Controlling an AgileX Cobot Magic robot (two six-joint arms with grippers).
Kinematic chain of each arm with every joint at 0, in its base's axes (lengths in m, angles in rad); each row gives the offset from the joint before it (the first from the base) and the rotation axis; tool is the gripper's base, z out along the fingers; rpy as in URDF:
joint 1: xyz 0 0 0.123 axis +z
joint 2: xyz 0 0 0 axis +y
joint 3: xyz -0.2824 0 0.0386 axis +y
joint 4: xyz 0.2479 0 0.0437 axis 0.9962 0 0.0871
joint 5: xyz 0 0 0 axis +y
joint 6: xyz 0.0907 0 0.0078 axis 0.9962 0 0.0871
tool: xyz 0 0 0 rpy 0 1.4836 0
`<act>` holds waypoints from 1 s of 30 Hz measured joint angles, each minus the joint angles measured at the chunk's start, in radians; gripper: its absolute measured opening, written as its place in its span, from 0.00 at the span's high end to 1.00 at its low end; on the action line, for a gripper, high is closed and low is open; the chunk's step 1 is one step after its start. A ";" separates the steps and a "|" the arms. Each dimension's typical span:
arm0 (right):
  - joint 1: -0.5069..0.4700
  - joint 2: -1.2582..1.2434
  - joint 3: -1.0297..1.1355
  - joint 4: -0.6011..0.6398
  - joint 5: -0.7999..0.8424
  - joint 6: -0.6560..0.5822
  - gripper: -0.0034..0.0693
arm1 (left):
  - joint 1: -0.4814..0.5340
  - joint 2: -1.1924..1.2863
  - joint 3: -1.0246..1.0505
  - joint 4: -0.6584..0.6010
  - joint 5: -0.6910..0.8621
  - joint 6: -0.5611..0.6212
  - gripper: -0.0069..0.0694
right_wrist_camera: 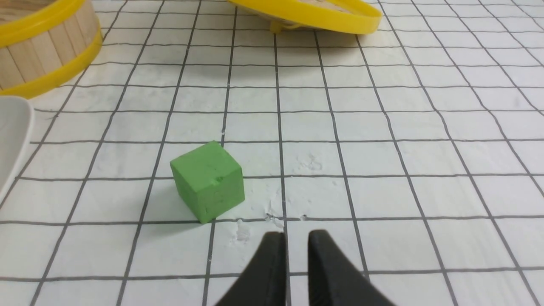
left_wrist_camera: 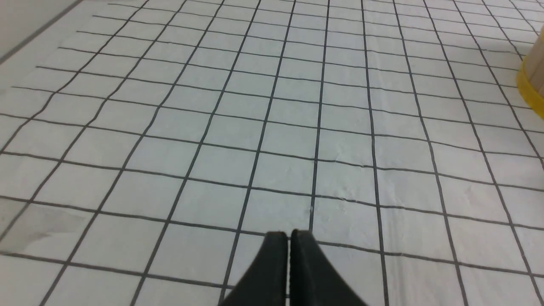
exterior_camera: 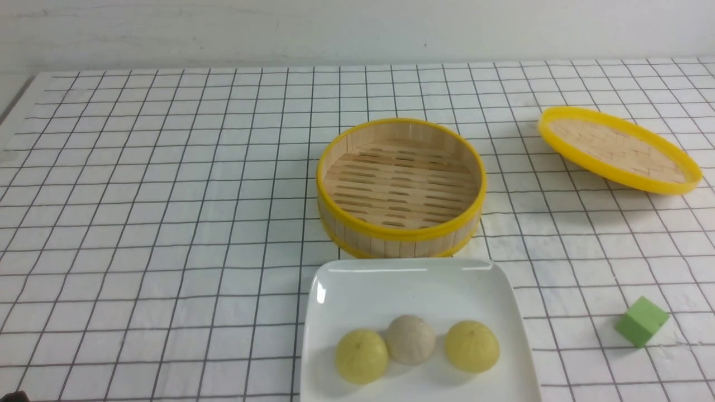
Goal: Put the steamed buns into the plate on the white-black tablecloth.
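Three steamed buns lie in a row on the white square plate (exterior_camera: 391,269) at the front of the white-black tablecloth (exterior_camera: 167,195): a pale yellow bun (exterior_camera: 361,355), an off-white bun (exterior_camera: 411,339) and a second pale yellow bun (exterior_camera: 472,346). Neither gripper shows in the front view. My left gripper (left_wrist_camera: 289,234) is shut and empty, low over bare cloth. My right gripper (right_wrist_camera: 296,234) is empty, its fingers nearly together with a narrow gap, over the cloth beside the green cube (right_wrist_camera: 208,180). The plate's edge (right_wrist_camera: 12,127) shows in the right wrist view.
An empty bamboo steamer (exterior_camera: 400,187) with a yellow rim stands just behind the plate. Its lid (exterior_camera: 617,149) lies upturned at the back right. The green cube (exterior_camera: 641,321) sits to the right of the plate. The steamer's side also shows in the left wrist view (left_wrist_camera: 533,85).
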State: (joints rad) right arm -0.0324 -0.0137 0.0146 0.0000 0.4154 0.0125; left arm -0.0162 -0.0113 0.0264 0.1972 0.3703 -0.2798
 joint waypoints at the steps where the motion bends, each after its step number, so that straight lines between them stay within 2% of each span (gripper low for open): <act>1: 0.000 0.000 0.000 0.000 0.000 0.000 0.80 | 0.000 0.000 0.000 0.000 0.000 0.000 0.86; 30: 0.000 0.000 0.001 0.000 0.000 0.000 0.75 | 0.000 -0.001 0.000 0.002 0.002 0.000 0.84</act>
State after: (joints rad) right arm -0.0324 -0.0137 0.0154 0.0000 0.4154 0.0125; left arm -0.0162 -0.0120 0.0264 0.1988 0.3721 -0.2798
